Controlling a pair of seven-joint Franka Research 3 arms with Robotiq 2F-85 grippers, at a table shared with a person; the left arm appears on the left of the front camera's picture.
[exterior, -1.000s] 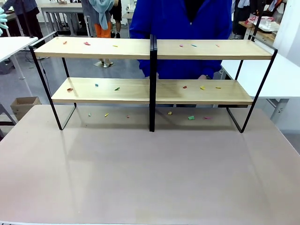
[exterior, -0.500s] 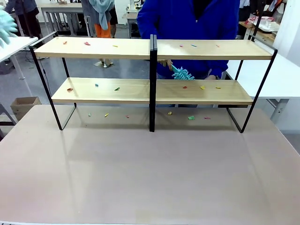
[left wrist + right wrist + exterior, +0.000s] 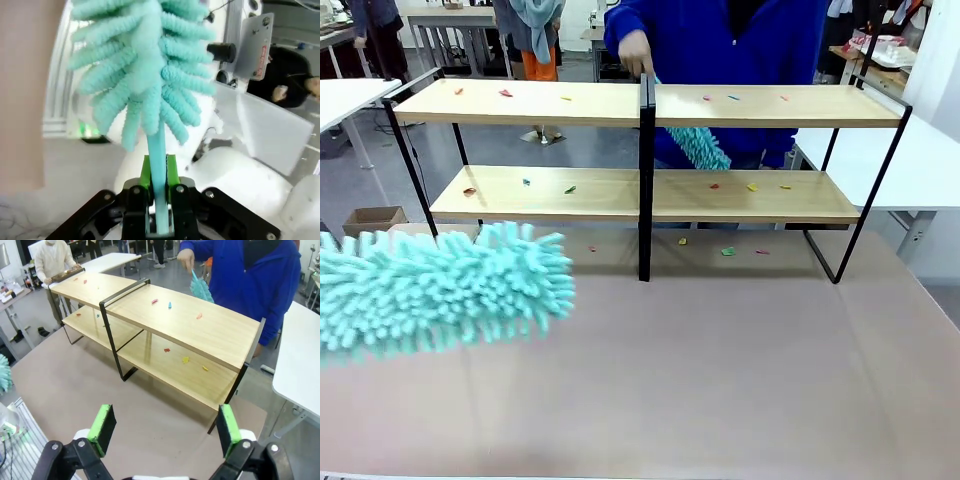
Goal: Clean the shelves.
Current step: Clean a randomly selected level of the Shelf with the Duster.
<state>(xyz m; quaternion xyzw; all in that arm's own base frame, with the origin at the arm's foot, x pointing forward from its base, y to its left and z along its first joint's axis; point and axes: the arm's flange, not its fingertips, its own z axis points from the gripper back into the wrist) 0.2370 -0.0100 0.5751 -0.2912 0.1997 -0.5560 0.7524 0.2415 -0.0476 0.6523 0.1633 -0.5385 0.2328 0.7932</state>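
The shelves (image 3: 570, 103) stand across the far half of the table, two light-wood boards in a black frame, both dotted with small coloured scraps (image 3: 752, 187). My left gripper (image 3: 159, 170) is shut on the thin handle of a fluffy teal duster (image 3: 145, 65). The duster's head (image 3: 450, 285) hangs over the near left of the tabletop, short of the shelves. My right gripper (image 3: 165, 427) is open and holds nothing, high above the table in front of the shelves (image 3: 200, 330). Behind the shelves, a person in blue holds a second teal duster (image 3: 698, 146).
More coloured scraps (image 3: 728, 251) lie on the grey-brown tabletop (image 3: 700, 370) under the lower board. White tables (image 3: 930, 160) flank the shelves at right and far left. A cardboard box (image 3: 372, 217) sits on the floor at left.
My teal duster has swung in from the far left to over the near left tabletop. The person has lifted their duster, and their hand is now above the upper board.
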